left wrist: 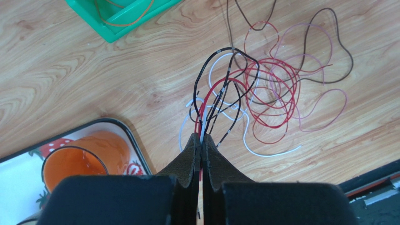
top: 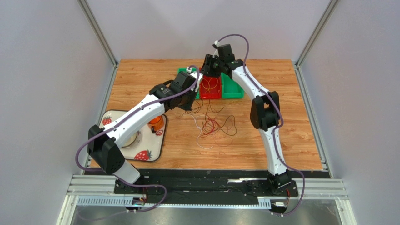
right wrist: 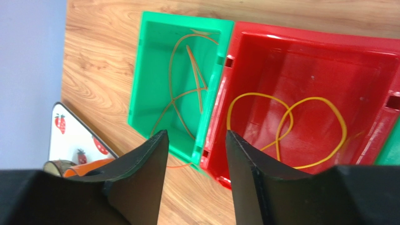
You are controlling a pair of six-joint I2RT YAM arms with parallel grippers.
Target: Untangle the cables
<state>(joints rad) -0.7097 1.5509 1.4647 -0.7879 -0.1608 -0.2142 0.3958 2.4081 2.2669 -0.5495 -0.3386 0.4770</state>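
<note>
Left end effector (left wrist: 202, 137) around half-hidden cables (left wrist: 268, 89)

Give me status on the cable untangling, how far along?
Done: one thin yellow wire lies in the red plastic bin, one orange wire in the green plastic bin. In hand: left gripper shut on a few black, white and red strands from the pile; right gripper open, empty, over the bins. Left: the knot of red, brown, pink and white wires on the wooden table.
</note>
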